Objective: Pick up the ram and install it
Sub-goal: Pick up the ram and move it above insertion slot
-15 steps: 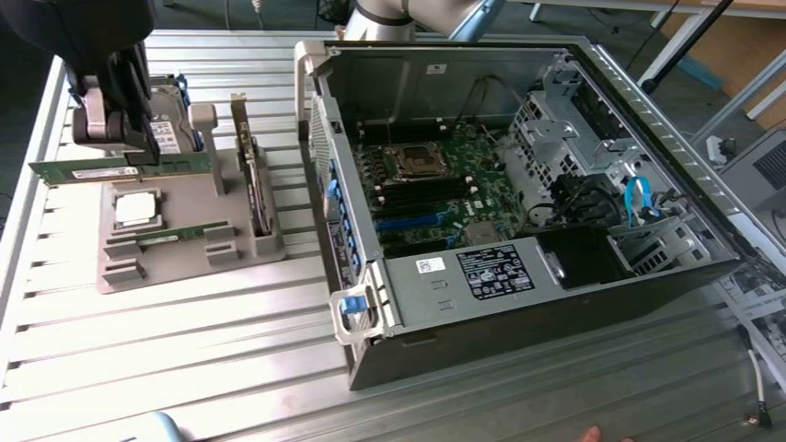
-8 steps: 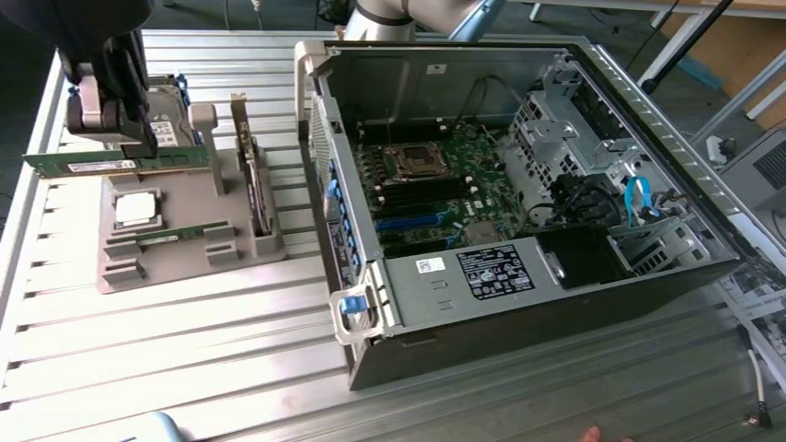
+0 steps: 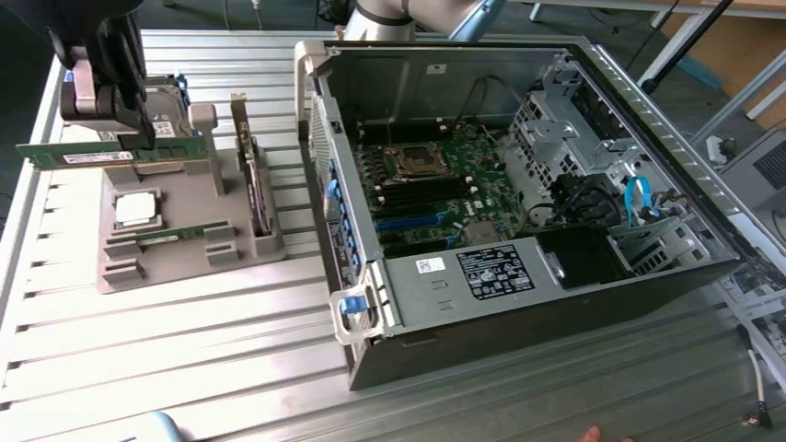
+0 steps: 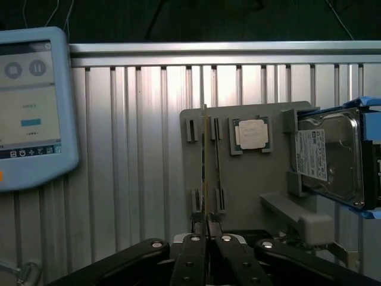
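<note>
The ram point(image 3: 109, 154), a long thin green stick, hangs level above the grey parts tray point(image 3: 184, 262) at the exterior view's left, with my gripper point(image 3: 129, 138) shut on its top edge. In the wrist view the held ram point(image 4: 205, 167) shows edge-on, running out from between the closed fingers point(image 4: 194, 250) of my gripper point(image 4: 206, 229). A second green stick point(image 3: 182, 232) lies in its tray slot below. The open computer case point(image 3: 368, 304) stands to the exterior view's right, with the motherboard's memory slots point(image 3: 424, 191) exposed.
The tray also holds a square silver processor point(image 3: 135, 208), a tall green expansion card point(image 3: 252, 180) and a hard drive point(image 4: 333, 158). A touchscreen pendant point(image 4: 30, 107) lies on the ribbed metal table beside the tray. Cables and drive cages fill the case's far side.
</note>
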Action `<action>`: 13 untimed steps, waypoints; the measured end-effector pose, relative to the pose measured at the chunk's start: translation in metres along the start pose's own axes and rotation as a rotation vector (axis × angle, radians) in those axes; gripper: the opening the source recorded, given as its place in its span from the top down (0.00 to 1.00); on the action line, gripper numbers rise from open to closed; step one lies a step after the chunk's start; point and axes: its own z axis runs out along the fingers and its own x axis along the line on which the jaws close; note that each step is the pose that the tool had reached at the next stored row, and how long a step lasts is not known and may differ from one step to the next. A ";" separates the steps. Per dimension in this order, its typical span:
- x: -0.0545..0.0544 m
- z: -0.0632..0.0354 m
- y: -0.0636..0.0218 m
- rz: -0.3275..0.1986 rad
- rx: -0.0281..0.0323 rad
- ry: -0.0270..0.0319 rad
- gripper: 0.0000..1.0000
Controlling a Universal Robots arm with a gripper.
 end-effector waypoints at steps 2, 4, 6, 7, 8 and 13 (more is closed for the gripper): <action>0.000 -0.0022 0.0000 0.000 0.0000 0.0000 0.88; 0.000 -0.0033 0.0000 0.000 0.0002 -0.0001 0.88; 0.000 -0.0034 -0.0001 0.000 0.0001 -0.0001 0.88; 0.000 -0.0034 -0.0001 0.000 0.0000 -0.0001 0.88; 0.000 -0.0035 -0.0001 0.000 0.0000 0.0000 0.88; 0.000 -0.0036 -0.0031 0.000 -0.0001 0.0001 0.88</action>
